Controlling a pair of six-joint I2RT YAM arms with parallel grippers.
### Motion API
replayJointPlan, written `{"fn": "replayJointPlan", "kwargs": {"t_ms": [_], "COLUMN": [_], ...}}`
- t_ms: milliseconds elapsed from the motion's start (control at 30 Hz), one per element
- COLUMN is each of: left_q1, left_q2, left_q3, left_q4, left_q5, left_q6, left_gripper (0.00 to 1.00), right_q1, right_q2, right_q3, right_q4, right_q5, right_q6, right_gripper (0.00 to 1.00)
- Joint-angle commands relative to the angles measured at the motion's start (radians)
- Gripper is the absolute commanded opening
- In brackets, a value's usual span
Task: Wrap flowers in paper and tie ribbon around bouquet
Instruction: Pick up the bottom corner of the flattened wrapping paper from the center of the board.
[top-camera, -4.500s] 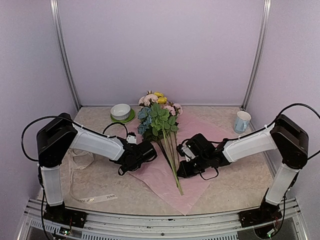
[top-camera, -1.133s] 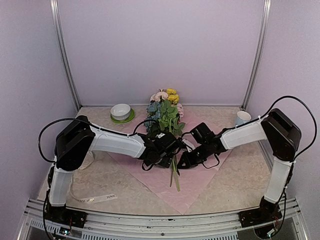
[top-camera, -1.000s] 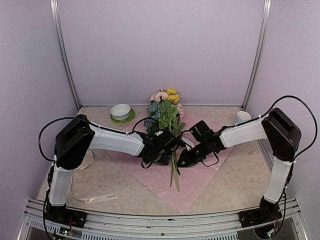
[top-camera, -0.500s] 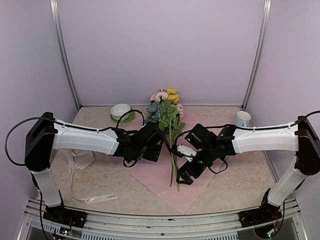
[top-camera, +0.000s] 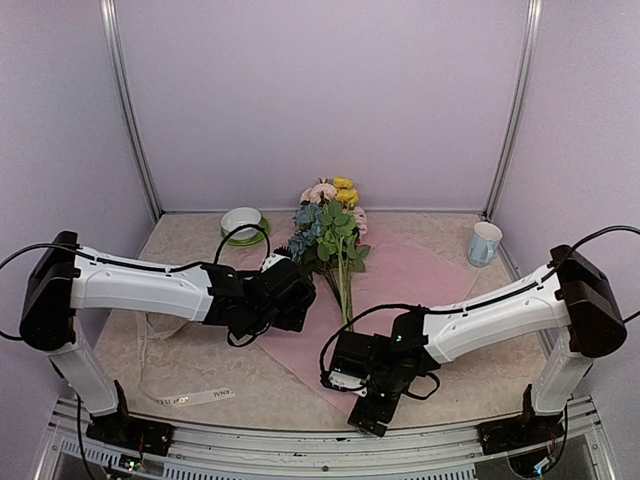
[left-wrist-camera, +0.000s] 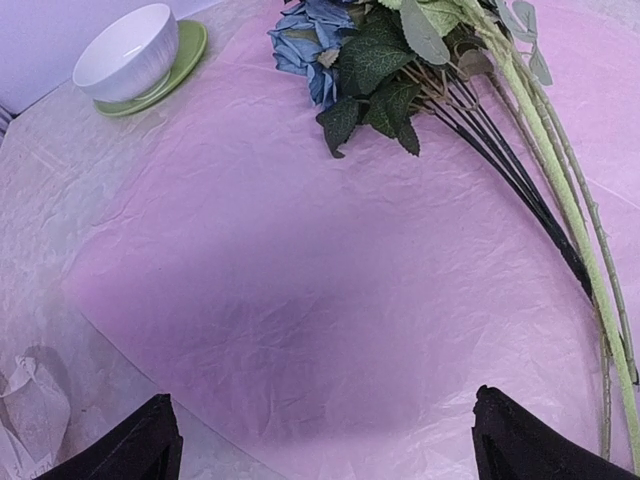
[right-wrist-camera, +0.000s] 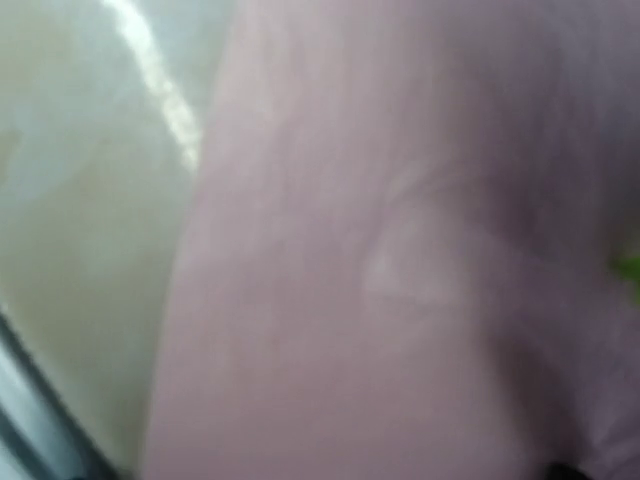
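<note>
The flowers (top-camera: 330, 222) are laid on the paper (top-camera: 415, 275) in the far middle of the table (top-camera: 490, 355). The blue, pink and yellow blooms are turned towards the back wall. The long thin stems (left-wrist-camera: 560, 190) run down towards the near edge. In the left wrist view some stems are seen as pale green and knobbly and others as dark and wiry. Matte dark green leaves (left-wrist-camera: 385, 70) are bunched where the stems meet.

The paper is a thin lilac-pink sheet, finely crinkled, spread flat as a diamond. The left gripper (left-wrist-camera: 322, 420) is held low over the paper's left half. Its black fingers (left-wrist-camera: 140, 450) are spread wide at the bottom corners of its own view, and nothing is caught between them.

The right gripper (top-camera: 372, 405) is lowered at the paper's near corner. Its wrist view is filled by blurred lilac paper beside pale marbled tabletop. It is released, not clenched.

The ribbon (top-camera: 200, 397), cream fabric with small dark lettering, is left in loose loops on the table to the left of the paper.

A white ribbed bowl (left-wrist-camera: 125, 50) is set on a green saucer (left-wrist-camera: 190, 50) beyond the paper's far left edge. A pale cup (top-camera: 485, 243) is stood at the far right
</note>
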Motion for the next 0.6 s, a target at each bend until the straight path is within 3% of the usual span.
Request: {"fn": "replayJointPlan", "kwargs": {"t_ms": [0, 67, 167, 333, 400, 467, 567], "left_q1": [-0.004, -0.003, -0.002, -0.004, -0.004, -0.009, -0.022], "left_q2": [-0.044, -0.048, -0.050, -0.064, -0.103, -0.169, -0.306], "left_q3": [0.001, -0.001, -0.002, -0.013, -0.054, -0.127, -0.295], "left_q4": [-0.032, -0.038, -0.044, -0.021, 0.042, 0.159, 0.429], "left_q5": [-0.045, -0.052, -0.057, -0.057, -0.025, 0.053, 0.305], "left_q6": [-0.024, -0.027, -0.028, -0.007, 0.023, 0.082, 0.219], "left_gripper": [0.99, 0.99, 0.99, 0.99, 0.99, 0.98, 0.90], "right_q1": [0.012, 0.012, 0.012, 0.008, -0.003, -0.029, -0.069], "right_q2": [0.112, 0.125, 0.116, 0.088, 0.074, 0.060, 0.035], "right_q3": [-0.021, -0.020, -0.008, 0.047, 0.057, 0.060, 0.054], "right_q4": [-0.053, -0.065, -0.060, -0.044, -0.028, -0.011, 0.016], "right_q5": [0.096, 0.127, 0.155, 0.205, 0.210, 0.203, 0.143], "right_q6": [0.021, 0.027, 0.030, 0.011, 0.001, -0.005, -0.037], "right_gripper": [0.93, 0.81, 0.52, 0.19, 0.00, 0.00, 0.00]}}
